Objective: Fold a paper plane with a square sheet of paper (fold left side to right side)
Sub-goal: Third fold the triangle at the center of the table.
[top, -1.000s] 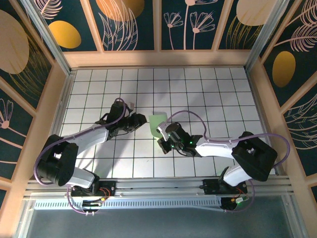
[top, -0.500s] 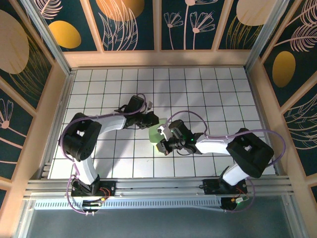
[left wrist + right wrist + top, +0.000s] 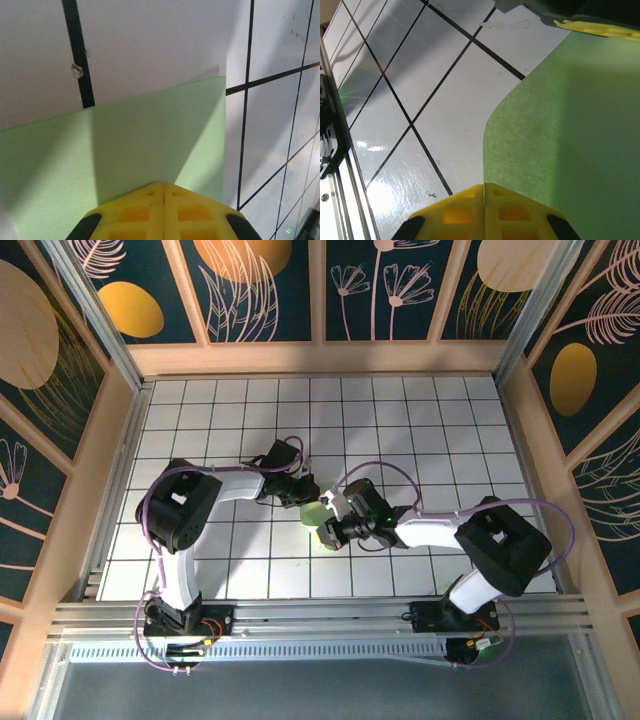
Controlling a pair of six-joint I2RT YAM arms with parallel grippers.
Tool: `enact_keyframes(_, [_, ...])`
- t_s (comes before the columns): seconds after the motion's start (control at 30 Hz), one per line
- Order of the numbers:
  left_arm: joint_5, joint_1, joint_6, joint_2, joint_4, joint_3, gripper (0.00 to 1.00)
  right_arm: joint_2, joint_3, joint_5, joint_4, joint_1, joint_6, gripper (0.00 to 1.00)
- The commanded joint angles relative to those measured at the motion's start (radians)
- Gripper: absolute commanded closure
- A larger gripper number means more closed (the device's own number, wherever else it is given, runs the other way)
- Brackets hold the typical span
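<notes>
Start at the near edge of the white grid table (image 3: 420, 420), where both arm bases are bolted. Both arms reach inward and meet close together at the table's centre.

1. The right gripper (image 3: 484, 194) is the nearer one. Its yellow pads are closed flush together with no gap, and their tips are at the near edge of the light green sheet of paper (image 3: 140, 145). You cannot tell whether they pinch it.
2. The sheet lies on the centre tiles between the two grippers. Its left edge curves in the right wrist view.
3. The left gripper (image 3: 163, 192) is just beyond. Its pads are also closed flush, tips over the paper.
</notes>
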Motion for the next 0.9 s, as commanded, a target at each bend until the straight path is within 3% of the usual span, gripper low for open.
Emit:
enact_keyframes(0.0, [-0.046,-0.007,0.032,0.035,-0.062,0.004,0.94,0.013,0.005,0.006,-0.031,-0.018,0.016,1.0])
enact_keyframes(0.87, [-0.078,-0.01,-0.005,0.019,-0.036,-0.033,0.97,0.059,0.069,0.135,-0.123,-0.096,0.03,1.0])
